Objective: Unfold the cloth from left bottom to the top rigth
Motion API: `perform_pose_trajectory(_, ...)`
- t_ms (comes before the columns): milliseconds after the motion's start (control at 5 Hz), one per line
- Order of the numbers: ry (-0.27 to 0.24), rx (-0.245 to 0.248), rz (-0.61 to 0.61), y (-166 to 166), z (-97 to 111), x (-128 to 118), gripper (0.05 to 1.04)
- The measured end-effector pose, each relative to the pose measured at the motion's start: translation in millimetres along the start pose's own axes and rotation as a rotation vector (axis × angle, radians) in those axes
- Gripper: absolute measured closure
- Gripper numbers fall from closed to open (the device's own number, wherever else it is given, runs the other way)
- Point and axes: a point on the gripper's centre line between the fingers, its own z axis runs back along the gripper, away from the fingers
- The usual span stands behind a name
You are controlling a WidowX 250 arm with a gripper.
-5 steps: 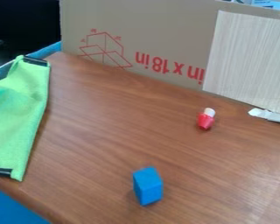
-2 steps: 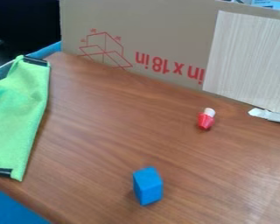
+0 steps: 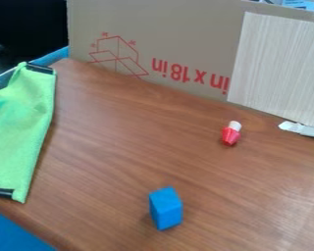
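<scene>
The bright green cloth (image 3: 18, 132) lies along the left side of the wooden table, cut off by the view's left edge. It has dark strips at its top and bottom corners. Its right border runs from the upper left down to the lower left, and soft creases show in its upper part. How it is folded beyond the view's edge I cannot tell.
A blue block (image 3: 166, 209) stands on the table (image 3: 133, 147) at lower centre. Right of centre lies a small red and white piece (image 3: 231, 133). A cardboard panel (image 3: 179, 29) walls the back, with white tape (image 3: 302, 129) at its lower right.
A teal-shaded patch on the cloth at the left edge still shows, and the creases there look slightly different. The block and the red piece have stayed put.
</scene>
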Motion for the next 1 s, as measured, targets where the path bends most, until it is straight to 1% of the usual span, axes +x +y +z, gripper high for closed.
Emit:
perform_pose_trajectory(200, 0.005, -0.009, -0.005, -1.3, 1.9, 0.4, 1.019)
perform_pose_trajectory(400, 0.022, -0.04, -0.017, -3.2, 4.1, -1.6, 0.889)
perform_pose_trajectory(600, 0.027, -0.05, -0.02, 2.0, 4.1, -2.9, 0.652)
perform_pose_trajectory(800, 0.026, -0.021, -0.029, 2.4, 0.8, -3.8, 0.348)
perform_pose_trajectory(1000, 0.03, 0.018, -0.068, -9.0, -6.8, -7.1, 0.1)
